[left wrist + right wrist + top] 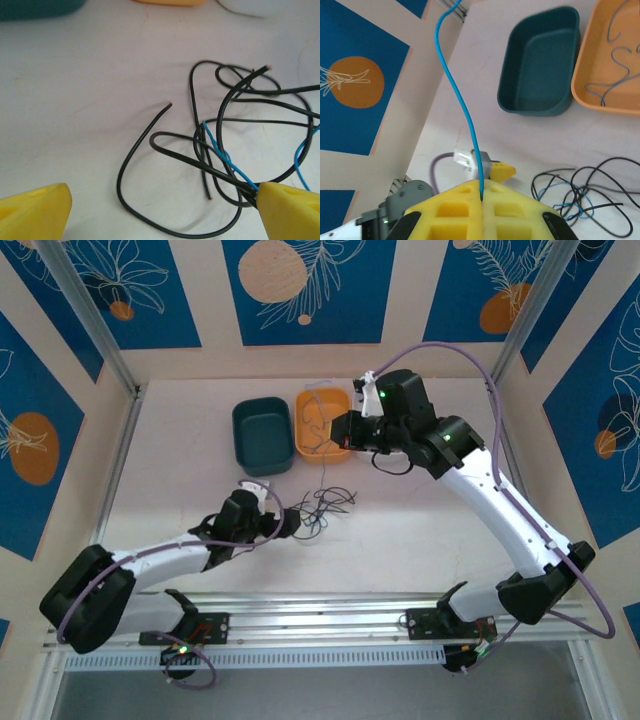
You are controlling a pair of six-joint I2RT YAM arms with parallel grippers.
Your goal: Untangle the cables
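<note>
The thin curly cables (pixel 325 508) are black and blue. The deep plastic bin (pixel 540 55) is teal, the shallow tray (pixel 592 50) orange.

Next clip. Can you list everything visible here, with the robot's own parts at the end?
teal plastic bin: one, dark teal, far centre of the table, nothing in it.
orange plastic bin: one, orange, just right of the teal bin.
loose thin wires: a few, blue-grey, lying in the orange bin; exact count unclear.
tangle of thin wires: several, black and blue, on the table in front of the bins.
single thin blue wire: one, blue, rising from the right gripper.
white table: one, white.
left gripper: yellow fingers, open, at the tangle's left edge.
right gripper: yellow fingers, shut on the single blue wire.
</note>
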